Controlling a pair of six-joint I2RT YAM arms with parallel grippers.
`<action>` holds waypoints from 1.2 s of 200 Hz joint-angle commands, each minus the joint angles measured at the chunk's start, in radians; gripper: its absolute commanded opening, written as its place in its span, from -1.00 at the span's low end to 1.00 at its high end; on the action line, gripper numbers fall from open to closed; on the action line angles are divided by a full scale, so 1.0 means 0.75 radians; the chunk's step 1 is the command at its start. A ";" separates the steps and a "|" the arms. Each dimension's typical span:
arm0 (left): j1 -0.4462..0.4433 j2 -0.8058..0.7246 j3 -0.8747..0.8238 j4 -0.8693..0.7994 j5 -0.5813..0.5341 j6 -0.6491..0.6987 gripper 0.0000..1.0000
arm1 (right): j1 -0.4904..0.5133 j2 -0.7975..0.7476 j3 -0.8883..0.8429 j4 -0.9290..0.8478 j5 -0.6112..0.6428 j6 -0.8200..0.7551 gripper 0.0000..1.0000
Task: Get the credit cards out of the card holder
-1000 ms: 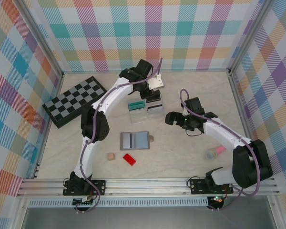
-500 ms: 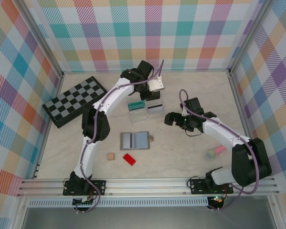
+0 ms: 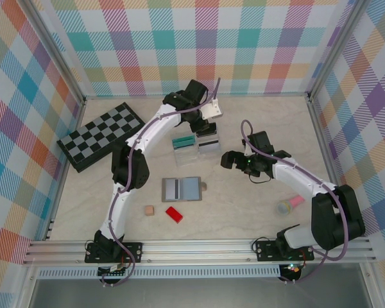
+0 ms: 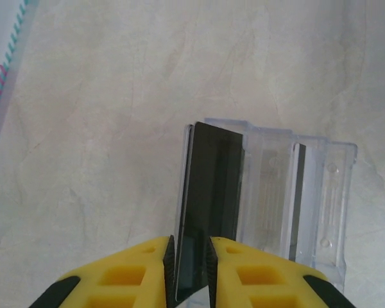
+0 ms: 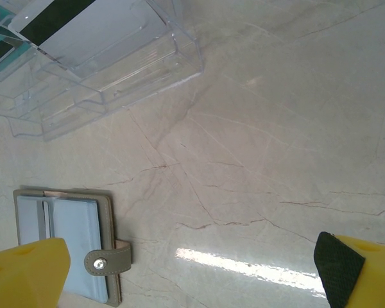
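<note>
The card holder point(image 3: 179, 188) lies open on the table's middle, its two blue-grey panels up; it also shows in the right wrist view point(image 5: 64, 240). Behind it stands a clear plastic rack point(image 3: 196, 149) holding a teal credit card point(image 3: 183, 141) and a silver-grey credit card with a dark stripe point(image 3: 208, 145). My left gripper point(image 4: 190, 263) hangs over the rack's far end; a black credit card point(image 4: 208, 192) stands in a slot between its jaws, which are slightly parted. My right gripper point(image 3: 230, 159) hovers right of the rack, wide open and empty point(image 5: 189, 273).
A black-and-grey chessboard point(image 3: 99, 136) lies at the back left. A red block point(image 3: 174, 214) and a small tan cube point(image 3: 149, 210) sit near the front. A pink and green object point(image 3: 289, 205) rests by the right arm. Checkered walls enclose the table.
The left jaws have parted slightly around the black card, which now stands in the rack. The right gripper has drifted a little to the left.
</note>
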 commanded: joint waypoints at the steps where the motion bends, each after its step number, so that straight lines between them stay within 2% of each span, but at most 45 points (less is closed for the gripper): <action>1: -0.010 -0.083 0.035 0.039 -0.011 -0.096 -0.54 | -0.008 0.017 0.006 0.034 -0.036 0.012 1.00; 32: 0.004 -0.184 -0.025 0.097 -0.049 -0.362 -0.40 | -0.009 0.018 0.002 0.041 -0.040 0.008 1.00; 47: 0.014 -0.271 -0.127 0.158 -0.067 -0.530 -0.18 | -0.009 0.019 -0.002 0.052 -0.053 0.003 1.00; 102: 0.029 -0.757 -0.891 0.571 -0.103 -0.988 0.46 | 0.005 0.001 -0.012 0.107 -0.145 -0.007 0.94; 127: 0.031 -0.936 -1.142 0.596 -0.166 -1.160 0.62 | 0.093 0.029 0.050 0.065 -0.141 0.006 0.91; 151: 0.040 -1.111 -1.396 0.604 -0.287 -1.346 0.78 | 0.241 0.093 0.130 -0.008 -0.062 0.028 0.90; 175: 0.055 -1.301 -1.659 0.622 -0.393 -1.503 0.90 | 0.379 0.163 0.187 -0.016 -0.053 0.103 0.85; 187: 0.066 -1.392 -1.777 0.626 -0.424 -1.574 1.00 | 0.434 0.198 0.212 -0.003 -0.071 0.159 0.79; 209: 0.088 -1.532 -1.967 0.625 -0.489 -1.703 1.00 | 0.502 0.283 0.245 0.057 -0.138 0.273 0.59; 224: 0.105 -1.581 -2.041 0.564 -0.579 -1.811 1.00 | 0.534 0.347 0.265 0.102 -0.176 0.332 0.43; 240: 0.122 -1.615 -2.114 0.558 -0.598 -1.868 1.00 | 0.563 0.411 0.295 0.129 -0.184 0.383 0.27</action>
